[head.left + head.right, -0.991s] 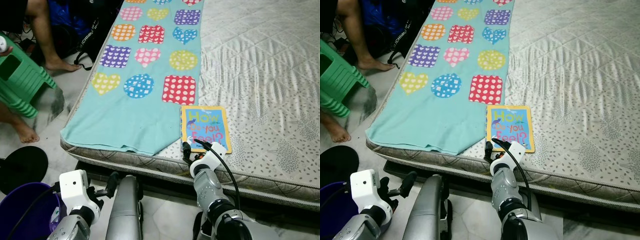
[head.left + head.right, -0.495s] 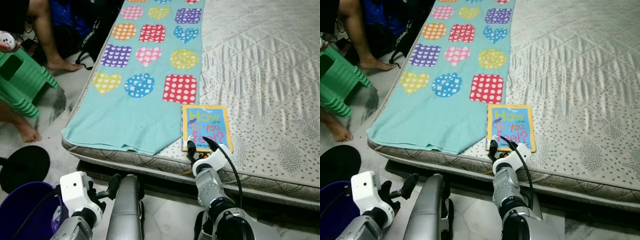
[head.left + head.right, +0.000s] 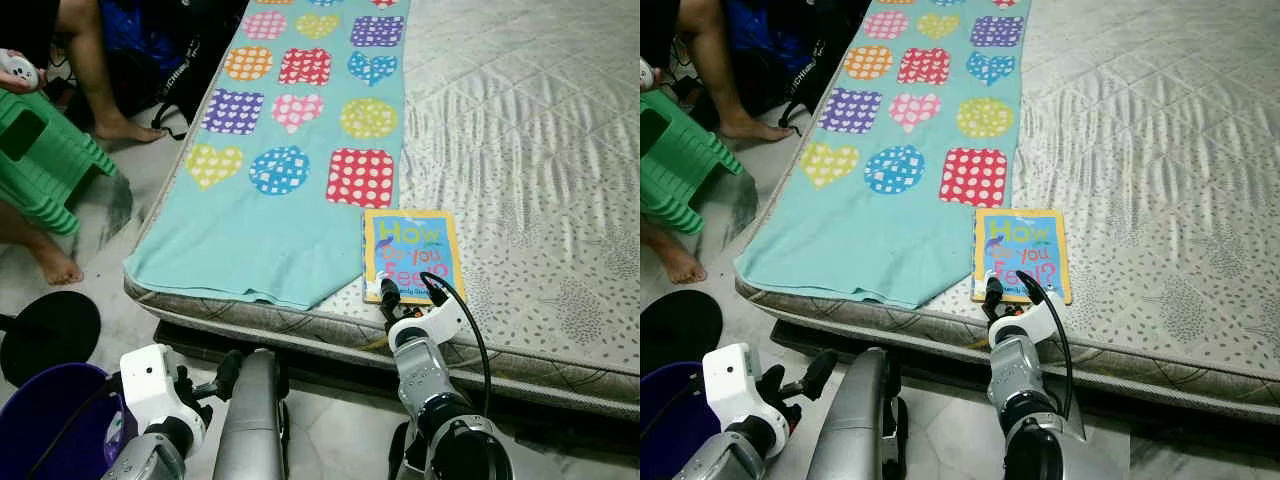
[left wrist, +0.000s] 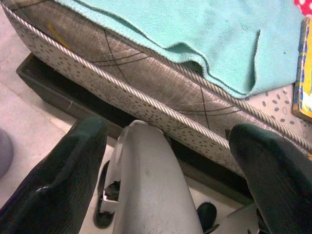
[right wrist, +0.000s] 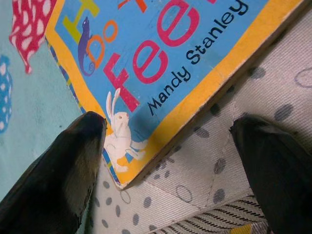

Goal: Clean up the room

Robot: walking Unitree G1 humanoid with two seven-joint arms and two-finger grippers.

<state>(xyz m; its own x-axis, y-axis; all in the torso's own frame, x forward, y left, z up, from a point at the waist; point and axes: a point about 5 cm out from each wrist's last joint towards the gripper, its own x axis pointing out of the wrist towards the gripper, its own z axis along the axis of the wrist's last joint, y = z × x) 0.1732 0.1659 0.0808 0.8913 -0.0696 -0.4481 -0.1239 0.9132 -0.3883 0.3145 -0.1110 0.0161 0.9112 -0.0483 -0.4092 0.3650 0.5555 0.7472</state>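
A picture book (image 3: 412,255) with a yellow border and the title "How do you feel?" lies flat on the mattress (image 3: 540,150) near its front edge. My right gripper (image 3: 410,292) is at the book's near edge. In the right wrist view its two black fingers (image 5: 58,170) stand wide apart, and the book's near corner (image 5: 161,73) lies between them, just ahead of the tips. My left gripper (image 4: 165,161) hangs low by the bed's side, open and empty, pointing at the mattress edge.
A turquoise blanket (image 3: 290,150) with spotted hearts and squares lies left of the book. On the floor to the left are a green stool (image 3: 40,160), a person's legs (image 3: 90,70), a black bag (image 3: 185,70), a black disc (image 3: 45,335) and a purple bucket (image 3: 50,420).
My right gripper has barely moved, and its tips are still at the book's near edge. The left arm has stayed low. The view shifted slightly.
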